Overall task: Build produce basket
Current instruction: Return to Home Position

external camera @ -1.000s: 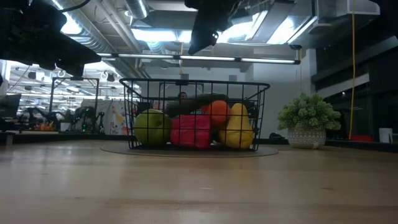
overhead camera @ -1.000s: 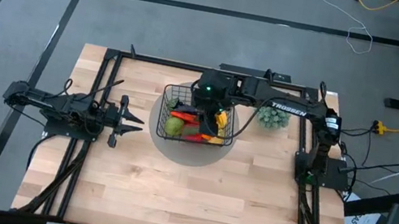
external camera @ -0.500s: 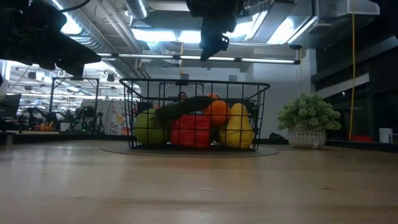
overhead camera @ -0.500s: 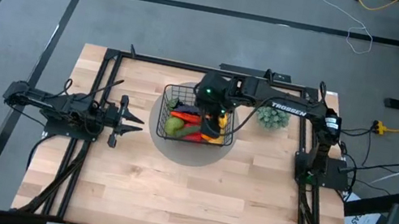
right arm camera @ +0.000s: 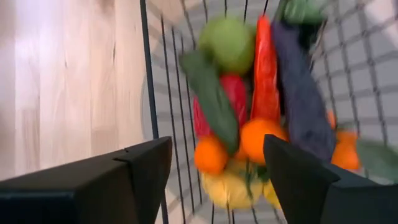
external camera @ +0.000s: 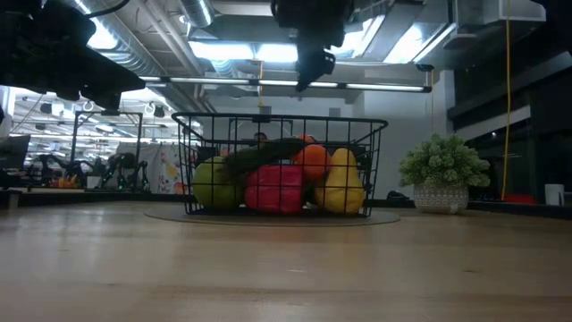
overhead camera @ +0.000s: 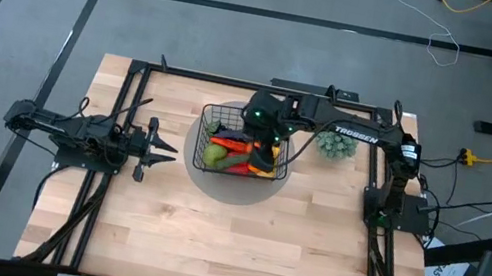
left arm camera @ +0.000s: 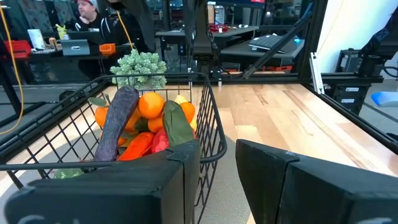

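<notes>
The right gripper (right arm camera: pixel 217 149) was held over the black wire-grid basket (right arm camera: pixel 152 93), its dark fingers (right arm camera: pixel 134 180) set wide apart. Piled inside were seen a round green apple (right arm camera: pixel 227 43), a dark green cucumber (right arm camera: pixel 211 99) laid across a red pepper (right arm camera: pixel 239 99), an orange carrot (right arm camera: pixel 264 68), a purple eggplant (right arm camera: pixel 301 106), two tangerines (right arm camera: pixel 261 140) and a yellow pear (right arm camera: pixel 233 183). Pale wooden tabletop (right arm camera: pixel 68 74) was shown beside the basket.

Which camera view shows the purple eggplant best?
The left wrist view: the eggplant lies full length in the basket. The right gripper, above the basket, sees it partly covered; high and low views barely show it.
</notes>
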Available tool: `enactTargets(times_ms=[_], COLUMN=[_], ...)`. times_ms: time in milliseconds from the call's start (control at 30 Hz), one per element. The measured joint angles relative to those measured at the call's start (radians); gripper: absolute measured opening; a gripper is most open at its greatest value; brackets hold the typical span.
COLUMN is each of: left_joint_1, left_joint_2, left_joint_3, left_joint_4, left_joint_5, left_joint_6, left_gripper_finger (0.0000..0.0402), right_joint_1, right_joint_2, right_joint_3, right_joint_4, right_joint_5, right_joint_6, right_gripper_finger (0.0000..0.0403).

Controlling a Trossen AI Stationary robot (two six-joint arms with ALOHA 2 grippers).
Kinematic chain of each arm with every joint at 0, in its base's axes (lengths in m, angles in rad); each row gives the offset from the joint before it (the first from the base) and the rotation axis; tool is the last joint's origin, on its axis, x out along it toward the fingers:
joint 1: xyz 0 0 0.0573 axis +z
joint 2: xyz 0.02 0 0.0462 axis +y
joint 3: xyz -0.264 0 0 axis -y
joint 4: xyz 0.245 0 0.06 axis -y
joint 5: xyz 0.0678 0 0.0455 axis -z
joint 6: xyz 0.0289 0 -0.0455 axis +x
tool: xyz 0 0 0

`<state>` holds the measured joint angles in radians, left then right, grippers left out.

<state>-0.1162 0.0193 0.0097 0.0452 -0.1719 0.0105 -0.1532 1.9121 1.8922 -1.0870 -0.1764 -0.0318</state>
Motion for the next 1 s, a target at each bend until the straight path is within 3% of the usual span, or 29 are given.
enactTargets(times_ms=[600,1000], left_joint_1=[0.000,0.000], left_joint_2=[0.000,0.000], left_joint_3=[0.000,0.000], left_joint_4=[0.000,0.000], left_joint_5=[0.000,0.000], left_joint_6=[0.000,0.000], left_gripper_finger=[0.0094,0.0094], right_joint_1=[0.014,0.155], right_joint_2=[-0.136,-0.286], right_joint_3=[0.000,0.000], right_joint_4=[-0.176,-0.225], right_joint_5=[0.008,0.172], right_joint_6=[0.054,0.103], right_gripper_finger=[0.0239,0.0239])
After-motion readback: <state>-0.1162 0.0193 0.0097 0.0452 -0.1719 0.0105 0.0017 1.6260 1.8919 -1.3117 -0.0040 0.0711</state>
